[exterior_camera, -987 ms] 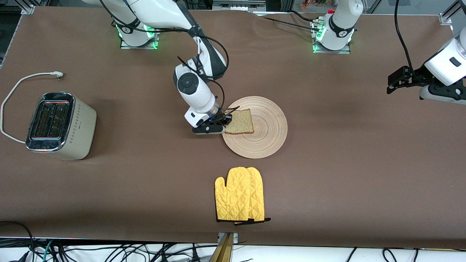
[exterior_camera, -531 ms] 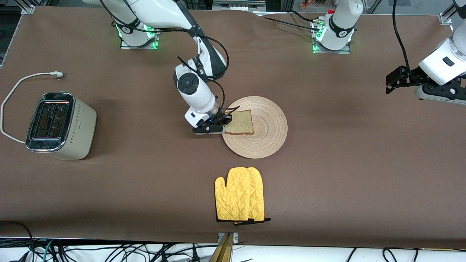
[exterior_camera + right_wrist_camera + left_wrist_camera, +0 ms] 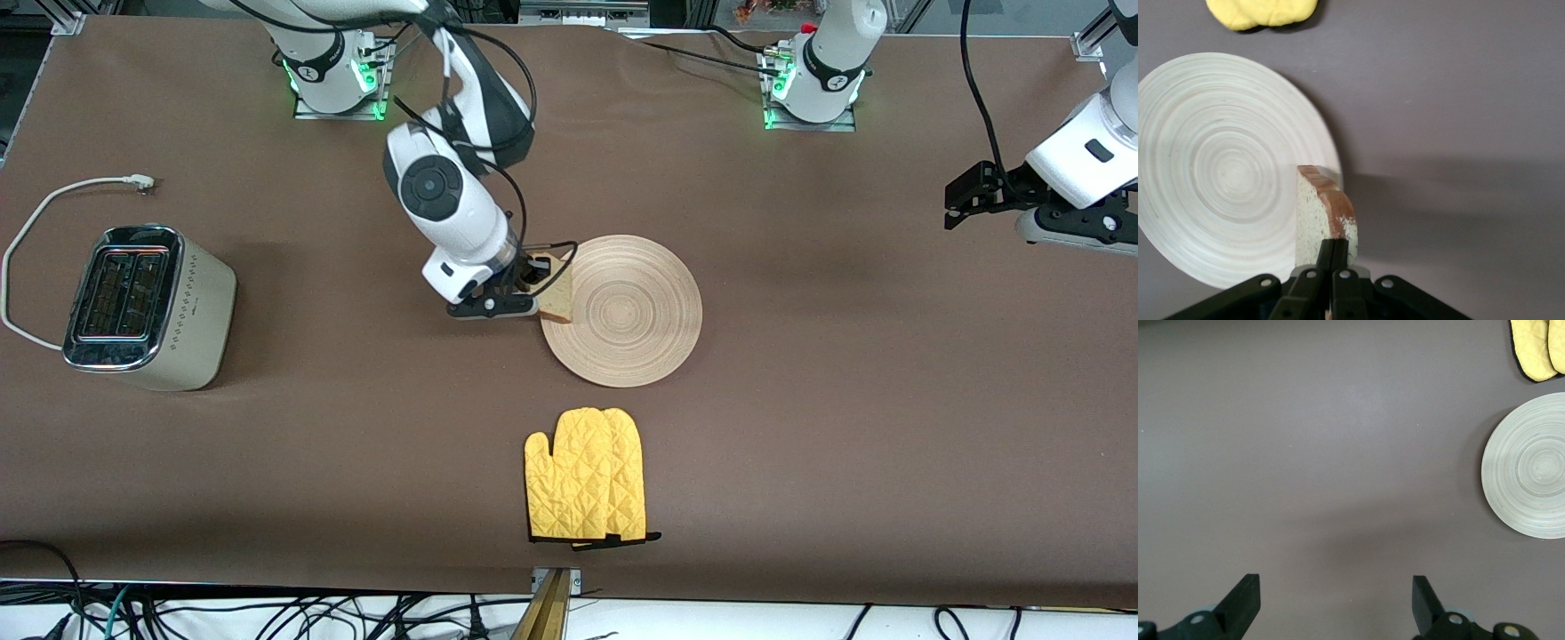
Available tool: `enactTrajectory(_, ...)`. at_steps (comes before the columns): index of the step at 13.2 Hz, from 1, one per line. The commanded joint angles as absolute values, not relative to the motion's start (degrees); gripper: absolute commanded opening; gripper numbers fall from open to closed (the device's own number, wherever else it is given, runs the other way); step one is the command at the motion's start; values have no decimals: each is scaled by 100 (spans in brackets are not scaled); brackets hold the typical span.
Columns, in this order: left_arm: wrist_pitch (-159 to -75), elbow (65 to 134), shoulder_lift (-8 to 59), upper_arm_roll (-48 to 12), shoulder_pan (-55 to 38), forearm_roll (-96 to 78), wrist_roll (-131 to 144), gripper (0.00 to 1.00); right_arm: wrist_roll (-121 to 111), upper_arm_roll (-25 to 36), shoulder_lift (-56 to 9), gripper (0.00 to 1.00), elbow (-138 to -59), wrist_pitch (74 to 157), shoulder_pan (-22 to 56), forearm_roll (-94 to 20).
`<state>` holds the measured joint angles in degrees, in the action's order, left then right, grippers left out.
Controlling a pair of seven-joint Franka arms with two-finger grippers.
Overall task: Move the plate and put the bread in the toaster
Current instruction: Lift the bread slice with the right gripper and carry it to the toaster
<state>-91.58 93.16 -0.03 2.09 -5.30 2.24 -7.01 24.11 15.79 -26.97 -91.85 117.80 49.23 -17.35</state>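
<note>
Clearly, right end effector (image 3: 544,286) pinching bread (image 3: 559,298), over plate (image 3: 631,311)

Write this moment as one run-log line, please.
right gripper: shut on bread, over plate edge | left gripper: open, waiting | toaster: empty

Bread (image 3: 559,298) hangs edge-on above wood plate's (image 3: 636,311) rim; toaster (image 3: 147,307) well apart.
</note>
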Motion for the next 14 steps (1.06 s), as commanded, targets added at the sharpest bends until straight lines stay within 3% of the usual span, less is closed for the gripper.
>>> enactTrajectory(1, -9149, 9308, -35, 202, -597, 360, -677, 100, 2164, 2054, -2523, 0, -8616, 10648, 4939, -1145)
enactTrajectory(4, -9141, 9281, -35, 193, -598, 352, -668, 100, 1006, 2871, -2522, 0, -8061, 9399, 4931, -888)
enactTrajectory(6, -9149, 9264, -18, 193, -606, 360, -668, 100, 32, 3486, -2531, 0, -7963, 9019, 4939, -617)
enactTrajectory(11, -9141, 9255, -18, 79, -598, 360, -659, 100, -1965, 4692, -2514, 0, -7954, 8903, 4940, -10)
enactTrajectory(14, -9141, 9255, -18, 79, -598, 360, -668, 100, -2688, 4799, -2356, 0, -7980, 8895, 4554, 595)
